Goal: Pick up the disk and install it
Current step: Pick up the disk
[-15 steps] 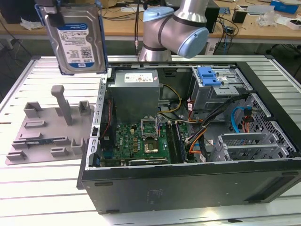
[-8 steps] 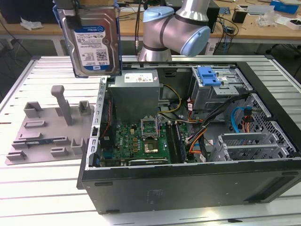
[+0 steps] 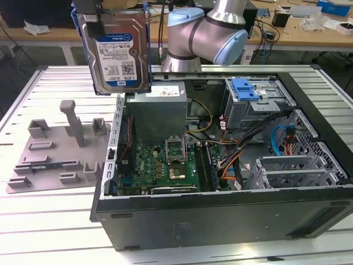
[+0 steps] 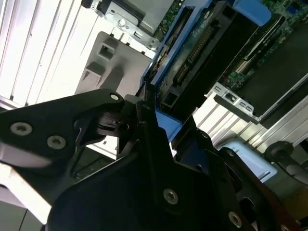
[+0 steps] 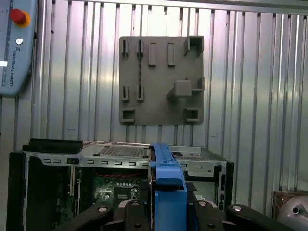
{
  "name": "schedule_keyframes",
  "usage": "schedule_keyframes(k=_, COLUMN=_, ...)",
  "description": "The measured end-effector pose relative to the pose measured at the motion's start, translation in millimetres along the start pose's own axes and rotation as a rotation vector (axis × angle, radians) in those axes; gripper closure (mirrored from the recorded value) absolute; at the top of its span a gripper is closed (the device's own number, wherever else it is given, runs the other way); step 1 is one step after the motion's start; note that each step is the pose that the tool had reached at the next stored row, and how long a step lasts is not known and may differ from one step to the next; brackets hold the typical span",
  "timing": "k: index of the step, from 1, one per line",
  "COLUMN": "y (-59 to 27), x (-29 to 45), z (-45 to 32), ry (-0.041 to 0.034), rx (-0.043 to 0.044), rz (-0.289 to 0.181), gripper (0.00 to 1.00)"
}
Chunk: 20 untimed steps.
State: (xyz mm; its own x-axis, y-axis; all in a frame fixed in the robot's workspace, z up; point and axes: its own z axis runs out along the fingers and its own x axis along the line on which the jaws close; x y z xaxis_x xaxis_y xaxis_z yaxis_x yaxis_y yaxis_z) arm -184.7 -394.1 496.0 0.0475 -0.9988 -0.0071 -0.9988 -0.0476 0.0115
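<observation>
Silver in its blue frame, the disk is clamped by the gripper, high over the wall of the open computer case nearest the grey fixture plate — if slipped or tilted in that plastic frame, it could be snagged on the cables or jammed at the drive cage.

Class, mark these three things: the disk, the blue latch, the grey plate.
disk (image 3: 116,61), exterior view, on its white-and-blue label.
blue latch (image 3: 245,88), exterior view, on its flat top.
grey plate (image 5: 156,96), first wrist view, on its bare middle.
</observation>
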Motion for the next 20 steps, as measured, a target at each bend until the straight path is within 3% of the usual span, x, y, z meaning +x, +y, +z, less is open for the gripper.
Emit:
schedule_keyframes(k=4, y=-17.3, x=17.7, z=-0.3, ry=-0.0003, rx=0.0001, rz=0.000, gripper=0.63)
schedule_keyframes(k=15, y=-56.8, x=49.1, z=-1.0, ry=-0.0027, rx=0.0001, rz=0.000, gripper=0.63)
schedule_keyframes(k=20, y=-83.3, x=70.2, z=-1.4, ry=-0.0047, rx=0.0002, rz=0.000, gripper=0.63)
